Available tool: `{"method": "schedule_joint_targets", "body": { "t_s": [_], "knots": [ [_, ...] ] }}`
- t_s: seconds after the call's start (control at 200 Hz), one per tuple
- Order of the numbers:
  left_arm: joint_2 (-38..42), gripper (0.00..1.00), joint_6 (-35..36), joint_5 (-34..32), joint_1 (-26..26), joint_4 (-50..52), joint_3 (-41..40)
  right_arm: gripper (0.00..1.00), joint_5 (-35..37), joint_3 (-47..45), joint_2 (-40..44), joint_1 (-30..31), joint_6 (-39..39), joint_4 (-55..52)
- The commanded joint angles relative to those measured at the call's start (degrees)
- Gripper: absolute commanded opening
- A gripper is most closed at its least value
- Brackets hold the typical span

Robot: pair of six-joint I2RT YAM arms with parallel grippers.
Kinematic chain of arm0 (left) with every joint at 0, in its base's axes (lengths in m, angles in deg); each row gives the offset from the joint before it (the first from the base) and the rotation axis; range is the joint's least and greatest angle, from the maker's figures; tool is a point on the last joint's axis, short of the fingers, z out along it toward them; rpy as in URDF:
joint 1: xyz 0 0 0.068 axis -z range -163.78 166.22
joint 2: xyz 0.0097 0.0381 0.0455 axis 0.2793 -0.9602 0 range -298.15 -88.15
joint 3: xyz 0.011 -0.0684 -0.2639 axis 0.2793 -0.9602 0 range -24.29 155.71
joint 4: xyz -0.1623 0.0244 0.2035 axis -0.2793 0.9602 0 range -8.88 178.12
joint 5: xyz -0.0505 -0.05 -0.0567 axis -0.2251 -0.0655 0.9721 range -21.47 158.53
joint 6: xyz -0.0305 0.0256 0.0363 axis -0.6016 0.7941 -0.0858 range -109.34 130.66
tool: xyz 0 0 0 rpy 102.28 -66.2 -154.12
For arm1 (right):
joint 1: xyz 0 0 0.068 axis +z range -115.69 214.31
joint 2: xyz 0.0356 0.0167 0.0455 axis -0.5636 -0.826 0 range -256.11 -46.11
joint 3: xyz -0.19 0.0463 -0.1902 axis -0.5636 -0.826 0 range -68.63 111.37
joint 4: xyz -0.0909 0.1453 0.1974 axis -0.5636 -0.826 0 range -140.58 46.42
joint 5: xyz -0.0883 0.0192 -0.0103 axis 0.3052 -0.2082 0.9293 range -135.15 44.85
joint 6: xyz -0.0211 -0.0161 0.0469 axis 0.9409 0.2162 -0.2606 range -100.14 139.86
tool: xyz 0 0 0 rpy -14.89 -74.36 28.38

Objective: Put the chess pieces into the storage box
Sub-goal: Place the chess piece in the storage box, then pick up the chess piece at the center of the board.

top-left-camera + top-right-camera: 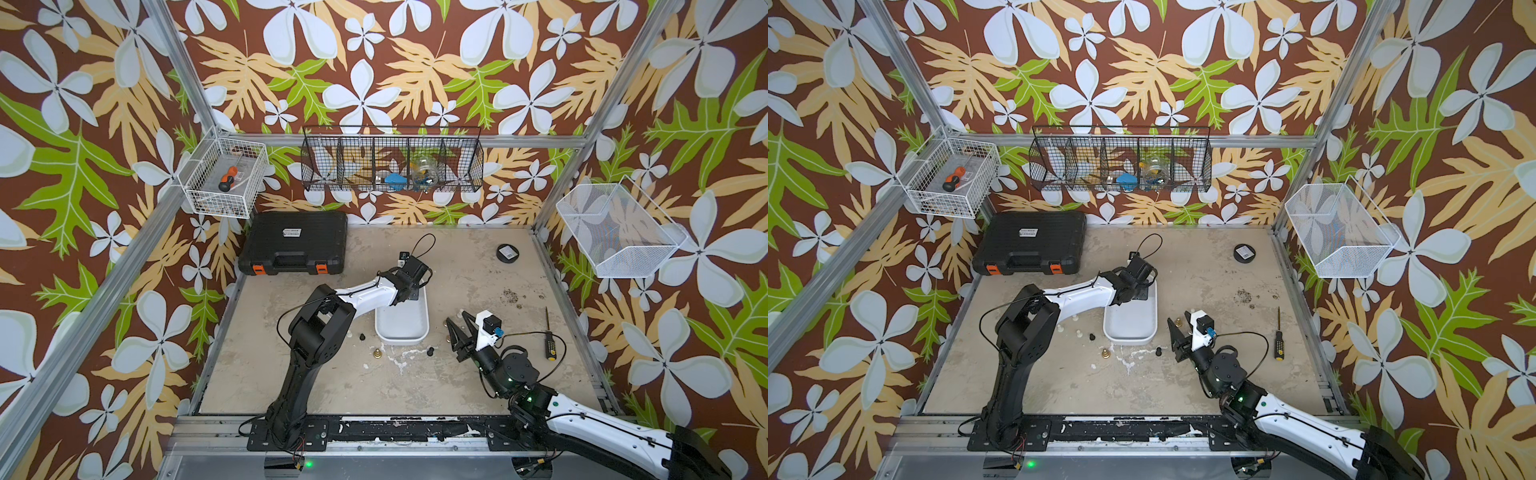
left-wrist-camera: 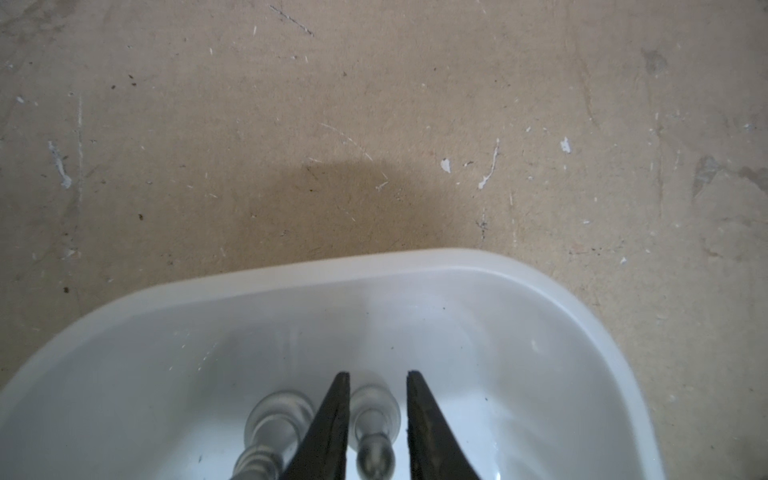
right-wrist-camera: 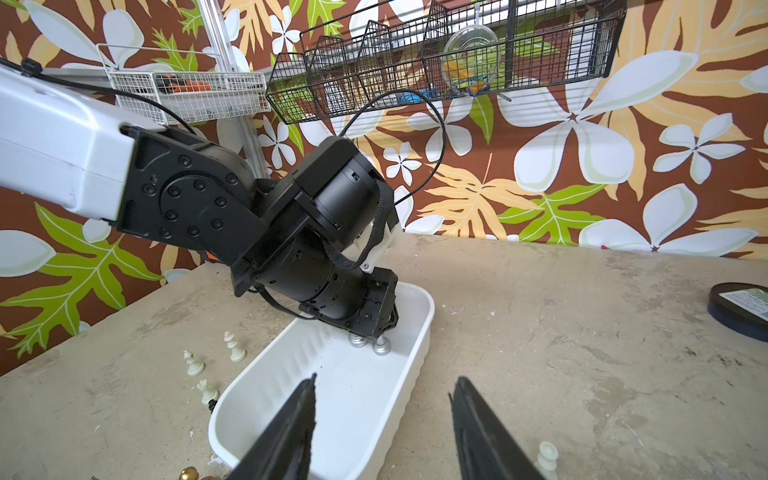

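Note:
The white storage box (image 1: 402, 338) lies mid-table. My left gripper (image 2: 378, 374) reaches down into its far end, jaws slightly open around a silver chess piece (image 2: 376, 415) standing on the box floor; a gap shows on one side. A second silver piece (image 2: 278, 415) stands beside it. My right gripper (image 3: 386, 378) hovers open and empty just right of the box's near end. Loose on the table are cream pieces (image 3: 235, 347) left of the box, a gold piece (image 1: 377, 353) and black ones (image 1: 430, 352) in front, and a cream pawn (image 3: 546, 455) by the right gripper.
A black case with orange latches (image 1: 295, 241) sits at the back left. A yellow-handled screwdriver (image 1: 550, 340) lies at the right and a black round disc (image 1: 508, 252) at the back right. Wire baskets (image 1: 226, 176) hang on the walls.

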Motion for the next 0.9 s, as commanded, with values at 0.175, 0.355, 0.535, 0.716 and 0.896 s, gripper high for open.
{"method": "schedule_joint_targets", "body": {
  "t_s": [0.175, 0.355, 0.535, 0.716, 0.896],
  "knots": [
    [9.6, 0.37, -0.7, 1.5, 0.0, -0.6, -3.7, 0.54, -1.2, 0.4, -1.4, 0.1, 0.2, 1.6],
    [23.9, 0.41, -2.5, 0.5, -0.8, -1.4, -14.4, 0.56, -8.5, 1.4, -5.5, 0.1, 0.5, 3.9],
    [34.4, 0.41, -3.1, 1.1, -6.8, 5.6, -22.4, 0.57, -21.1, 4.3, -11.6, 0.1, -0.1, 4.8],
    [42.7, 0.41, -2.4, 5.0, -14.9, 7.4, -31.3, 0.57, -29.4, 6.7, -16.0, 0.2, -0.2, 4.9],
    [44.1, 0.42, -1.1, 5.3, -20.0, 8.0, -35.8, 0.58, -32.1, 8.1, -18.8, 0.1, -0.2, 4.5]
  ]
}}
